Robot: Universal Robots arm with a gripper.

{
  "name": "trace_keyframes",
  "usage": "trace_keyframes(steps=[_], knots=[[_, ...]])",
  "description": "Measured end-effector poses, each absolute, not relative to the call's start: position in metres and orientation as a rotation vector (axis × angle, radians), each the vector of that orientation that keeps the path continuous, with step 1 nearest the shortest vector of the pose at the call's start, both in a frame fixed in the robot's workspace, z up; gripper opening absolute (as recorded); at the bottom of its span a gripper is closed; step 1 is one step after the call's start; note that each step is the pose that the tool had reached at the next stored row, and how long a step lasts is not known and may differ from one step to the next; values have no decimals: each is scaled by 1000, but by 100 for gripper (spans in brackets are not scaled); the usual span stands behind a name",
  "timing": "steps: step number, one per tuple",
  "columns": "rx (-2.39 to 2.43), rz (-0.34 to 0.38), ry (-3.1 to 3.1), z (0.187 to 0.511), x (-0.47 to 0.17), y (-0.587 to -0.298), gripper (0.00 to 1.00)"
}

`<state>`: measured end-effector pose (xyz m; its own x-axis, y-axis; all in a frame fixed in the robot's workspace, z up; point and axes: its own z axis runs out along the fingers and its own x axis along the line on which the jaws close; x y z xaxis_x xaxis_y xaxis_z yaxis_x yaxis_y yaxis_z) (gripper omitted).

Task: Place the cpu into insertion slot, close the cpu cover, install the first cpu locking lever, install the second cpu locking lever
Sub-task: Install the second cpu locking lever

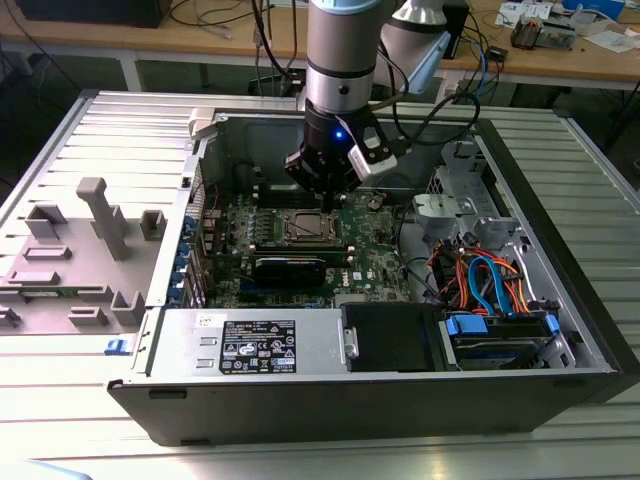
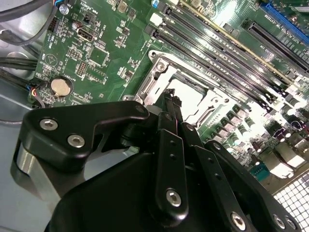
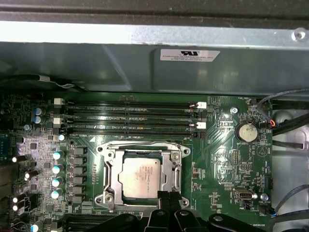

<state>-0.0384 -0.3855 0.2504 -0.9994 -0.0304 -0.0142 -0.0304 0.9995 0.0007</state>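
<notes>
Hand (image 3: pixel 169 197) pressed together, gripping nothing, just above socket edge. Cpu (image 3: pixel 140 177) seated in insertion slot (image 3: pixel 107 199); cpu cover (image 3: pixel 170 169) down over it.

Open computer case (image 1: pixel 150 370) lies on its side on the ribbed metal desk (image 1: pixel 60 420). Arm comes down from 12 o'clock; end effector (image 1: pixel 325 195) hovers just above the insertion slot (image 1: pixel 305 228) on the green motherboard (image 1: pixel 375 250), a blue light lit on its body. Grey fixture block (image 1: pixel 85 255) sits at 9 o'clock. Orange and blue cables (image 1: pixel 480 280) bunch at 4 o'clock, by the drive bay (image 1: pixel 500 340).
</notes>
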Motion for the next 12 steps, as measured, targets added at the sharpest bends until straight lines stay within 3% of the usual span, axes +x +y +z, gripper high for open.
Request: trace_keyframes(steps=[12], knots=[[-47, 2, 3127, 250, -38, -402, 11]])
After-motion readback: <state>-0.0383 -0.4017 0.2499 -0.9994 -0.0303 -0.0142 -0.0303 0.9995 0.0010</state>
